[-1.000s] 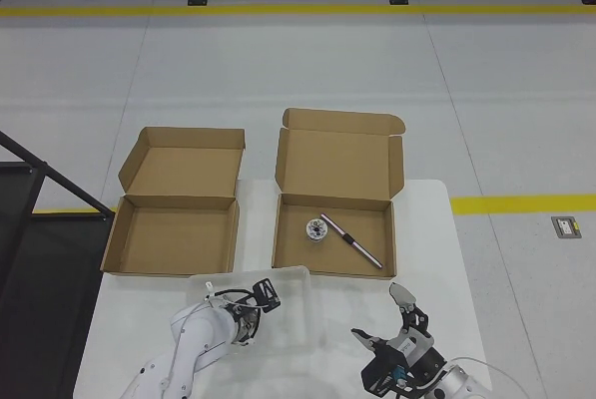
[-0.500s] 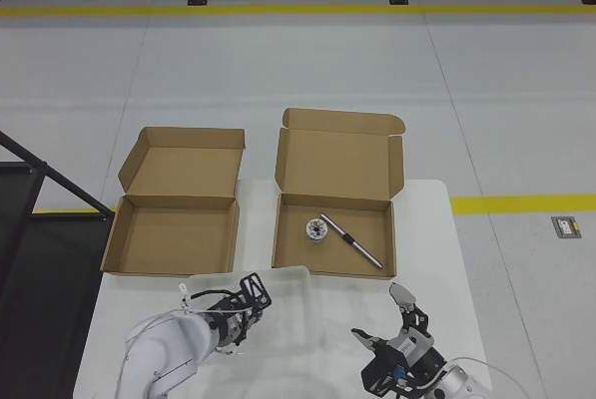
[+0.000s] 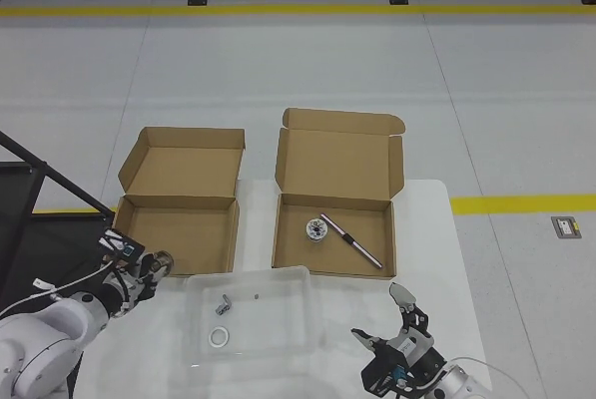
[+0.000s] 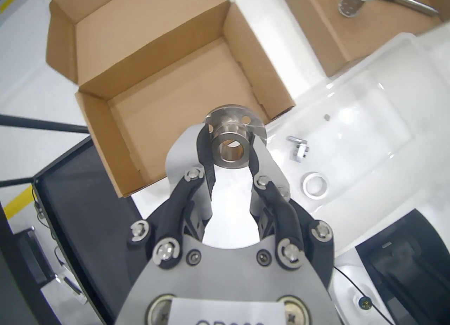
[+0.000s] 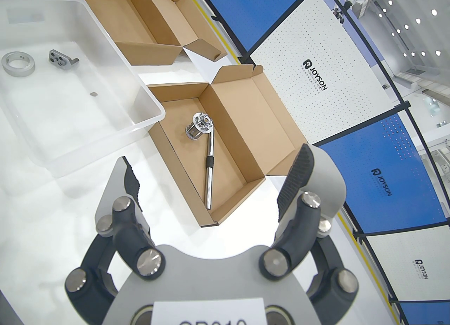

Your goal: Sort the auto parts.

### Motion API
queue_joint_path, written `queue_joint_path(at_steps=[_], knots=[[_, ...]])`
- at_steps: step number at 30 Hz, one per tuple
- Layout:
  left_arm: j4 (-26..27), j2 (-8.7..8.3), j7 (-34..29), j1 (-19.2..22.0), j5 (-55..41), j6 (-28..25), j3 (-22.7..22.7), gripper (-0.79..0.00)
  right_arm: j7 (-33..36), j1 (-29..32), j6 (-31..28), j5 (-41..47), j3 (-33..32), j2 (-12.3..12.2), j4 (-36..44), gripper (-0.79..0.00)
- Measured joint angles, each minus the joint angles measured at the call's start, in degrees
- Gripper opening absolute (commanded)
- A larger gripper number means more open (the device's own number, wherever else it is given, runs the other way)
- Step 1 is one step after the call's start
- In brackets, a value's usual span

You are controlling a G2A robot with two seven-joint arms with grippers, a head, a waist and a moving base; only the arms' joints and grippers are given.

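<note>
My left gripper (image 4: 230, 155) (image 3: 156, 267) is shut on a metal flanged bushing (image 4: 230, 134), held above the near edge of the left cardboard box (image 3: 173, 234) (image 4: 168, 90). The clear plastic tray (image 3: 298, 344) (image 5: 105, 41) holds a metal ring (image 3: 219, 338) (image 4: 314, 184) (image 5: 18, 64), a small bracket (image 3: 223, 305) (image 4: 298, 149) (image 5: 61, 59) and a tiny speck-like part (image 4: 327, 116). The right box (image 3: 377, 214) (image 5: 239, 150) holds a round flanged part (image 3: 316, 230) (image 5: 197, 126) and a metal rod (image 3: 352, 241) (image 5: 210, 168). My right gripper (image 5: 214, 175) (image 3: 392, 324) stands open near the table's front right.
The white table (image 3: 427, 289) carries both boxes and the tray. A black frame and dark panel (image 3: 18, 229) stand beside the table's left edge. Blue and white panels (image 5: 316, 59) rise behind the right box.
My left arm has swung from the tray to the left, carrying the bushing up to the left box's near edge. The tray's contents now lie uncovered. The right arm has not moved.
</note>
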State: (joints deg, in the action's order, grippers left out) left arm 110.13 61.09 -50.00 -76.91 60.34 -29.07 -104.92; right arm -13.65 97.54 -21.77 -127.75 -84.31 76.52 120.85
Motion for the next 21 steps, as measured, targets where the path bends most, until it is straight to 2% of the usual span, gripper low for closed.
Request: queue_joint_path(at_steps=[16,18,21], knots=[[-0.5,-0.02,0.7,0.0,0.5,1.0,0.6,-0.785,0.0,0.0,0.0,0.0,0.0,0.0,0.0,0.000],[-2.1,-0.07,0.0,1.6,0.0,3.2,1.2,-0.785,0.0,0.0,0.0,0.0,0.0,0.0,0.0,0.000],[-7.5,-0.11,-2.9,7.5,-0.4,8.0,3.7,-0.785,0.0,0.0,0.0,0.0,0.0,0.0,0.0,0.000]])
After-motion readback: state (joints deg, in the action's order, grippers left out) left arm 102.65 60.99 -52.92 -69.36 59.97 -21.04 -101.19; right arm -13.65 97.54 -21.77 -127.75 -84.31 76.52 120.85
